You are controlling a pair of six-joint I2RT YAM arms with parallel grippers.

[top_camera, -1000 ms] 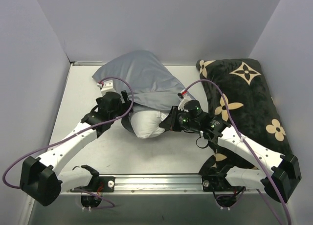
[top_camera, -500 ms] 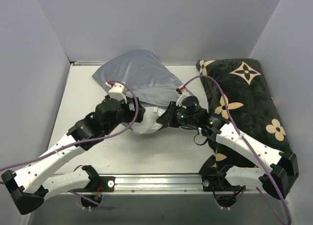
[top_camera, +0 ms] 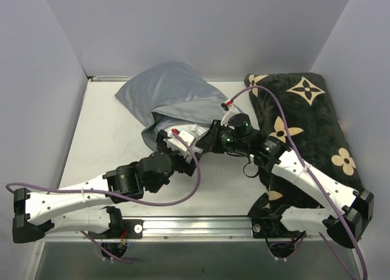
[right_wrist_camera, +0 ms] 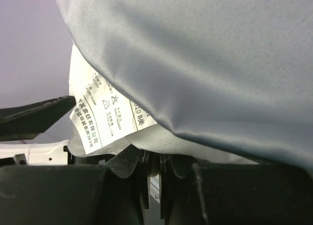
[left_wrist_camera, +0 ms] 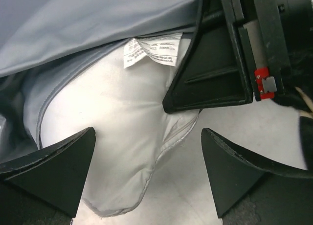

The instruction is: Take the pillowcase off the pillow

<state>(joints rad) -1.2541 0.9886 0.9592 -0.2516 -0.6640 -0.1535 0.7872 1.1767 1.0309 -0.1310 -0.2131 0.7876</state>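
Left hand: released, newly facing plump white pillow; right hand clenches it; grey fabric pillowcase partly off.

Top view overhead, looking down; wrist views close, sharing pillow.

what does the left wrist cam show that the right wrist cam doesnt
Only left wrist: the left end effector open, facing the exposed corner of the white pillow, plus table surface. Only right wrist: the right end effector pinched shut on pillow fabric, and legible symbols on the care tag. Both: grey pillowcase, care tag.
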